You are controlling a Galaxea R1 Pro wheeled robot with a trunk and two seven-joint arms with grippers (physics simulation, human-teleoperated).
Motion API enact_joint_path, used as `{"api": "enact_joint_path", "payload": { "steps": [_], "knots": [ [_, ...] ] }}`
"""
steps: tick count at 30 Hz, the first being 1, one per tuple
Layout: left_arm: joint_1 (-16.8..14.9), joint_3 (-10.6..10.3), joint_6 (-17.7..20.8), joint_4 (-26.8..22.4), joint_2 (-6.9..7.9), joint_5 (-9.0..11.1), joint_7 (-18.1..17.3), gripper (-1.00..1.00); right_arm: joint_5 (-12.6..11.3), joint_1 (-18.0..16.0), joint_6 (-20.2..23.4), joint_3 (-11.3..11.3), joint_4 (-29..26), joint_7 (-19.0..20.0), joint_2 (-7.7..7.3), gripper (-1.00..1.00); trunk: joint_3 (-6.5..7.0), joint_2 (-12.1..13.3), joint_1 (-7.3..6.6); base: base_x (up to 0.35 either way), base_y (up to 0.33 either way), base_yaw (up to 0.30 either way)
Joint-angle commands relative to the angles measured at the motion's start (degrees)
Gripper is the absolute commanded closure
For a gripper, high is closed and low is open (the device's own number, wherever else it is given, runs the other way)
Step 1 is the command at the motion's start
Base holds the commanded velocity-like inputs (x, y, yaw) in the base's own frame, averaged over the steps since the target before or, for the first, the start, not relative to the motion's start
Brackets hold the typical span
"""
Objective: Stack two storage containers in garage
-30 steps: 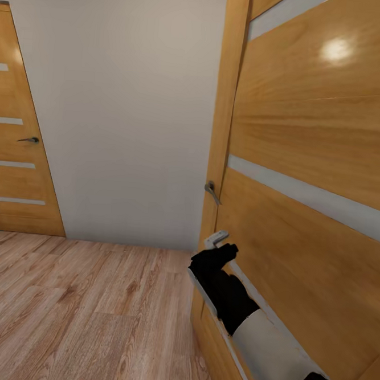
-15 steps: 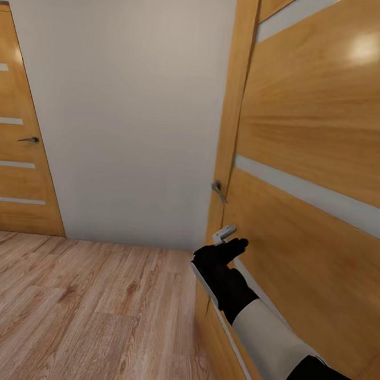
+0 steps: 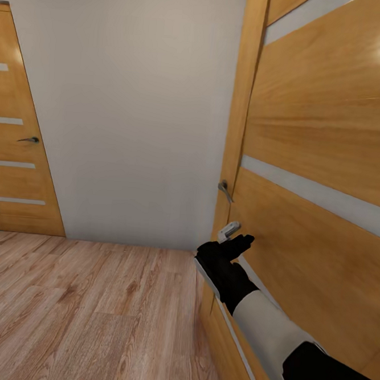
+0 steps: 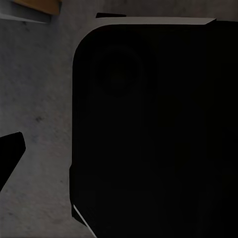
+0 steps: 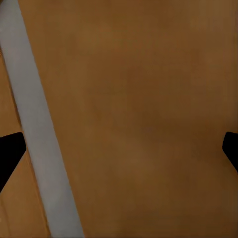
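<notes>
While its white-sleeved right arm reaches forward, the robot's black right gripper (image 3: pixel 235 245) sits against a tall honey-coloured wooden door with pale grey horizontal strips (image 3: pixel 325 138), just below the door's grey metal lever handle (image 3: pixel 225 190). In the right wrist view the fingertips (image 5: pixel 10 153) stand wide apart, released, with door panel between them. The left gripper's state cannot be told. A second matching wooden door (image 3: pixel 16 142) stands across the light wood plank floor (image 3: pixel 89 313)

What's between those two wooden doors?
In the head view, a bare pale wall runs between the far door and the near door, with wood plank floor below it.
</notes>
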Motion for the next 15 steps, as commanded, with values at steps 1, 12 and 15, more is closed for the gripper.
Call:
{"api": "enact_joint_path", "payload": {
  "steps": [1, 12, 15],
  "knots": [
    [-0.01, 0.18, -0.16, 0.00, 0.00, 0.21, -0.04, -1.00, -0.63, -0.28, 0.39, 0.03, 0.09, -0.62, 0.00, -1.00, -0.06, -0.03, 0.00, 0.000, 0.000, 0.000],
    [-0.01, 0.18, -0.15, 0.00, 0.00, 0.21, -0.04, -1.00, -3.87, -6.27, -1.74, -0.73, 8.40, -0.13, 0.00, -1.00, -0.06, -0.03, 0.00, 0.000, 0.000, 0.000],
    [-0.01, 0.18, -0.20, 0.00, 0.00, 0.21, -0.04, -1.00, -5.77, -6.57, -2.27, -0.75, 8.75, -0.12, 0.00, -1.00, -0.06, -0.03, 0.00, 0.000, 0.000, 0.000]
  ]
}}
